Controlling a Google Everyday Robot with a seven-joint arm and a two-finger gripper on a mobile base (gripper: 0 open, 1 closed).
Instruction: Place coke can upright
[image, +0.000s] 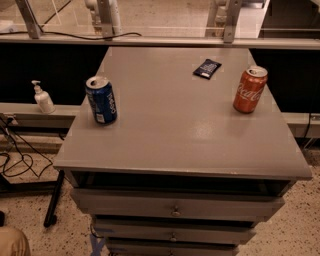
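While the end effector is unseen, the coke can (249, 90) stands upright.

You can read white cursive Coca-Cola script on the coke can (249, 90), standing by the right edge of the counter (175, 140). White lettering runs vertically on the blue can (101, 100) near the left edge, too unclear to read. The gripper is out of view.

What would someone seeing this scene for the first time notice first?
The orange-red aluminium Coca-Cola can stands upright near the right edge of the grey cabinet top, and a blue aluminium drink can stands upright near the left edge. A small dark packet lies flat toward the back. The gripper is out of view.
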